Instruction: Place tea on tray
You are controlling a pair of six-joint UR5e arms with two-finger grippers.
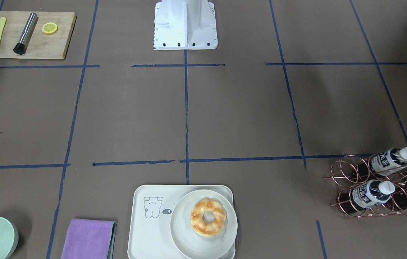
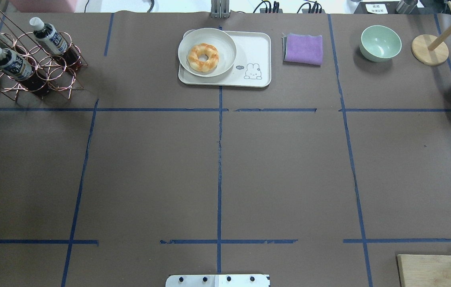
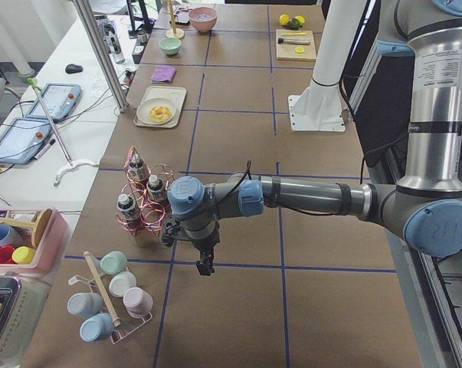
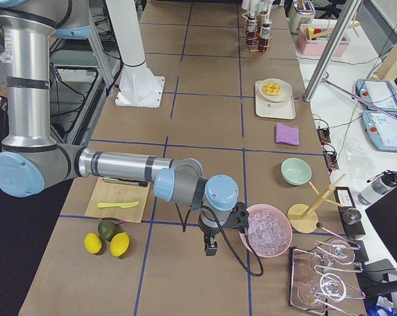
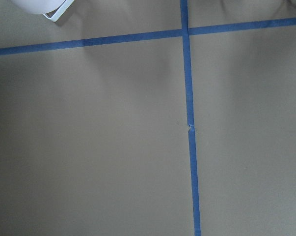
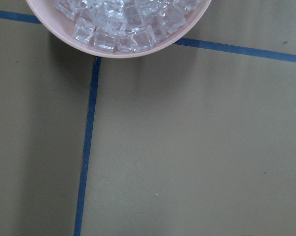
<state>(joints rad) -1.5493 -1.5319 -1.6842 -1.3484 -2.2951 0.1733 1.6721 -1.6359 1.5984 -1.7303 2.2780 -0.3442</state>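
Tea (image 1: 390, 160) in wire rack (image 1: 345, 168); tray (image 1: 146, 237) holds plate (image 1: 185, 237) with doughnut (image 1: 208, 217).
Left gripper (image 3: 204, 264) and right gripper (image 4: 211, 249): finger state cannot be told.

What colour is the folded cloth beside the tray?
Purple; the folded fabric cloth shows best in the overhead exterior view.
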